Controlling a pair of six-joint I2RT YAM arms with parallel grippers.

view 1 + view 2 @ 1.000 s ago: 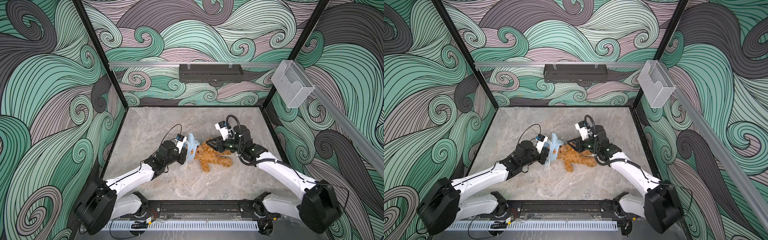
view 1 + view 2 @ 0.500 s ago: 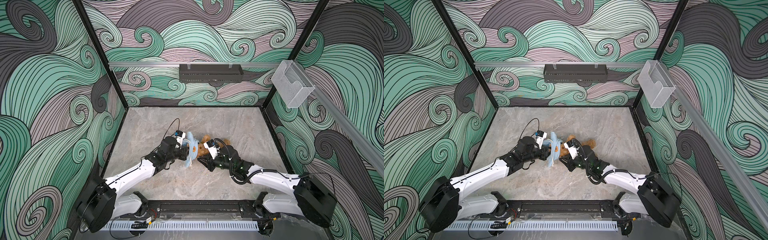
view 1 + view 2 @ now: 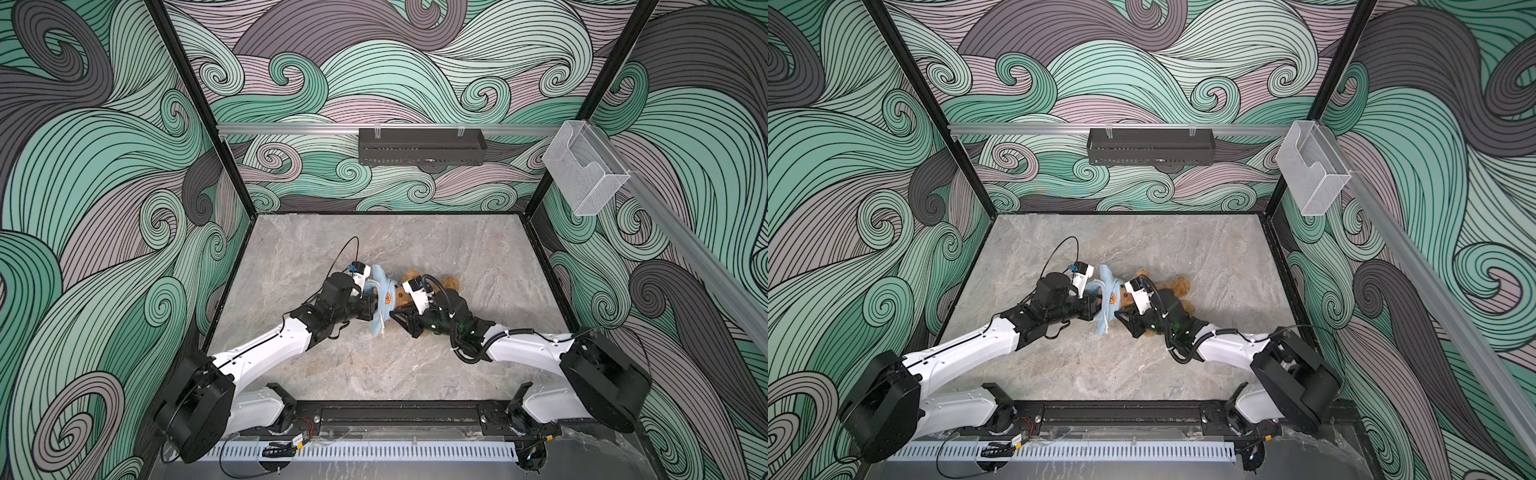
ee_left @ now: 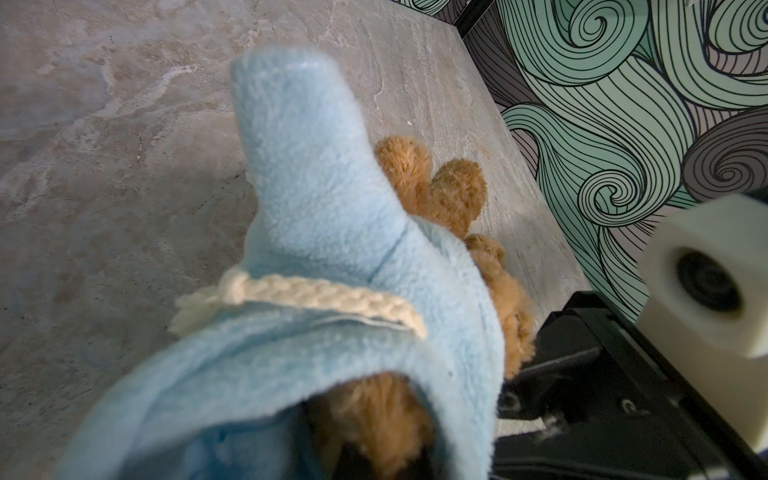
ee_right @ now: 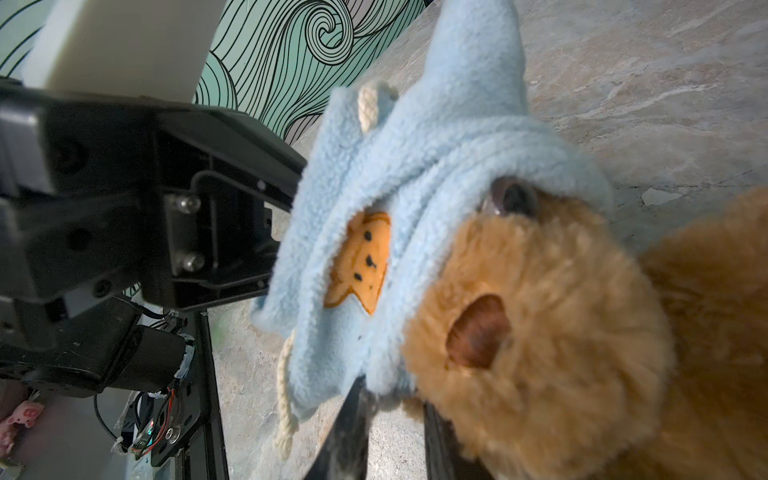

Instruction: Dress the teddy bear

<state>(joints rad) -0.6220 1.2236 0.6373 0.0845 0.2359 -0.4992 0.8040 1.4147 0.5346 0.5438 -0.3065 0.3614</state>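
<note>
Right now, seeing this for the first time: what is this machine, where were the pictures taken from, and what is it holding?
These are two robot arms, the left arm and the right arm, mounted at the edge of a stone-patterned table. Two pictures look down from overhead; two come from cameras on the arms' wrists, hence the close-ups. On the table lies a teddy bear with a light blue shirt pulled partly over its head. The left fingers are pinched shut on the shirt. The right fingers sit at the shirt's edge under the bear's snout; whether they grip it is unclear.
</note>
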